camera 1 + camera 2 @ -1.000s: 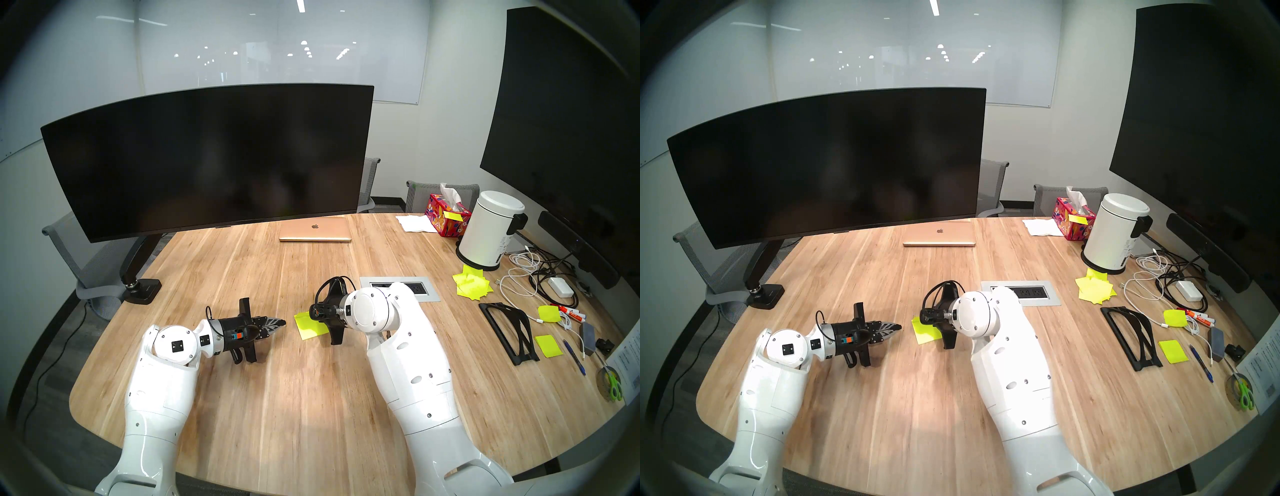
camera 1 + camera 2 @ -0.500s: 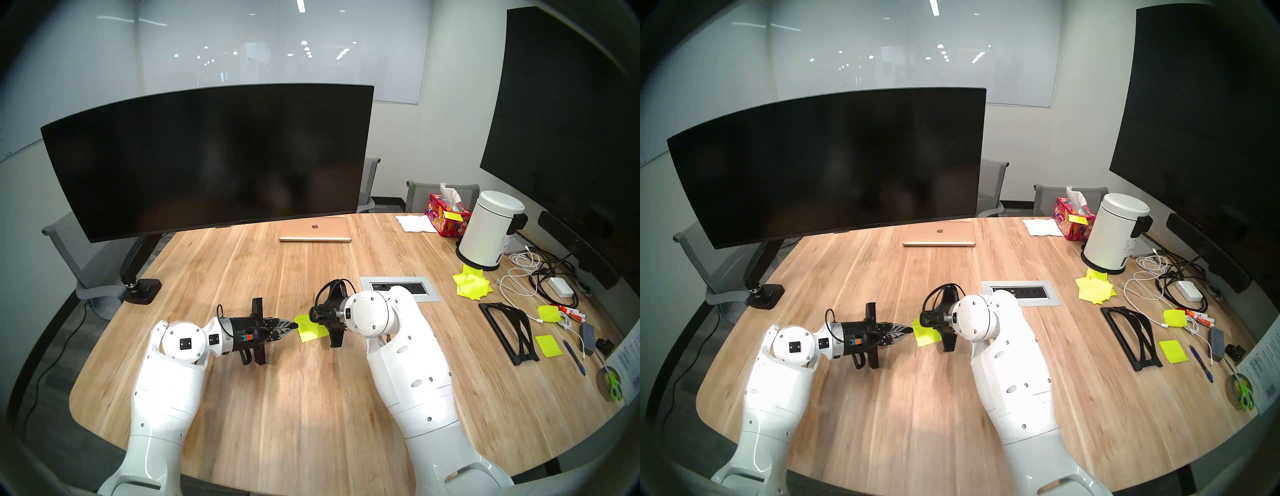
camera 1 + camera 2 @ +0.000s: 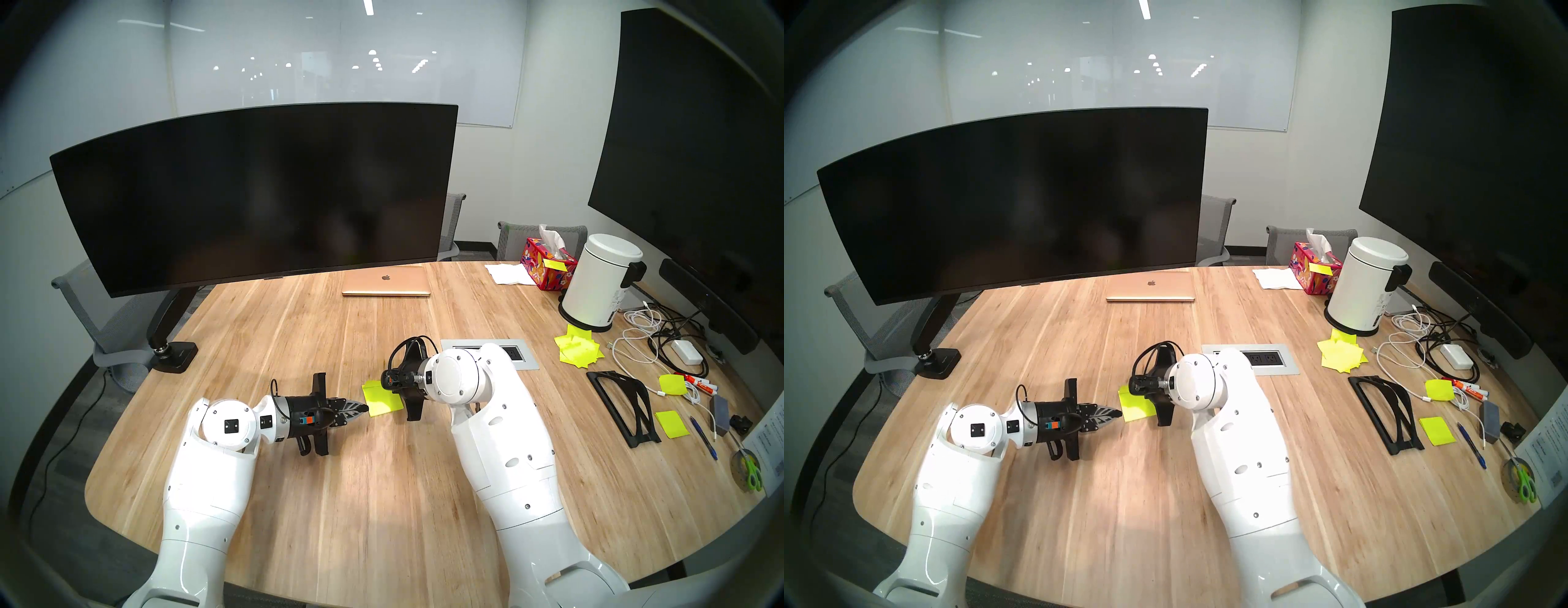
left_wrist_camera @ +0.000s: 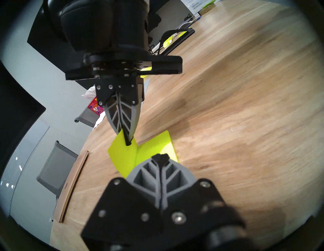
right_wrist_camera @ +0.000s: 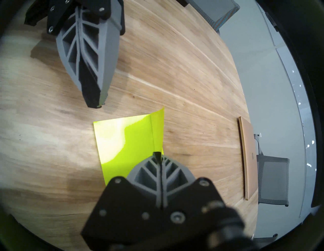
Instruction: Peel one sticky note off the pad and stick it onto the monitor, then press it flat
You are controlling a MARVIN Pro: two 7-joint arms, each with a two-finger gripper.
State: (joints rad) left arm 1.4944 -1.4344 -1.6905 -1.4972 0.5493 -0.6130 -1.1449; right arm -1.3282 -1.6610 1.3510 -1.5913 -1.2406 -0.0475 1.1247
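Wooden desk at mid-room carries the pad, its top sticky note peeled up and pinched at a corner by the right pincer. Just beside the pad's near edge, the left pincer is closed and empty. Behind stands the monitor, well apart.

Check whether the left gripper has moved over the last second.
Yes. In the head views the left gripper has shifted right, toward the pad; measured against the monitor's stand base, it now sits farther away.
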